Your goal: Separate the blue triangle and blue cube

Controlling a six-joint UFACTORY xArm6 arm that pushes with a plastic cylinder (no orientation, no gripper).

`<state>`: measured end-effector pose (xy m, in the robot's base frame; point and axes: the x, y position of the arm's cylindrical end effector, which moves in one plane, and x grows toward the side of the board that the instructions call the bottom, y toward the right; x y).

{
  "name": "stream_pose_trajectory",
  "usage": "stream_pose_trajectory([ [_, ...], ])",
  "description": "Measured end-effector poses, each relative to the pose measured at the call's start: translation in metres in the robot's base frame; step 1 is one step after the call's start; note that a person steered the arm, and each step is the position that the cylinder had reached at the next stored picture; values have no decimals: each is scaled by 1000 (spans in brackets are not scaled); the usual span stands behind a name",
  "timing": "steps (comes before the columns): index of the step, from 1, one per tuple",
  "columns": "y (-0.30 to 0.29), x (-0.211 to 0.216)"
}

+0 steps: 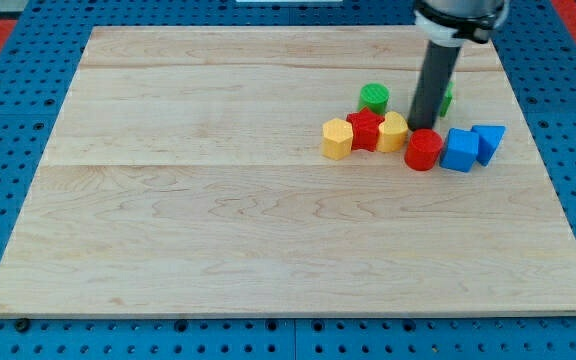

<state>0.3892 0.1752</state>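
The blue cube (459,150) sits on the wooden board at the view's right, touching the blue triangle (489,141) on its right side. A red cylinder (423,150) touches the cube's left side. My tip (423,127) is at the lower end of the dark rod, just above the red cylinder in the view and left of the blue cube. It does not touch either blue block.
Left of the red cylinder stand a yellow block (393,131), a red star-like block (365,130) and a yellow hexagonal block (336,138) in a row. A green cylinder (374,98) is above them. Another green block (448,98) shows behind the rod.
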Motion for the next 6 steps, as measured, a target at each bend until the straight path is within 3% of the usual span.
stream_pose_trajectory([
  [2,111,-8],
  [3,122,18],
  [5,2,35],
  [6,-16,35],
])
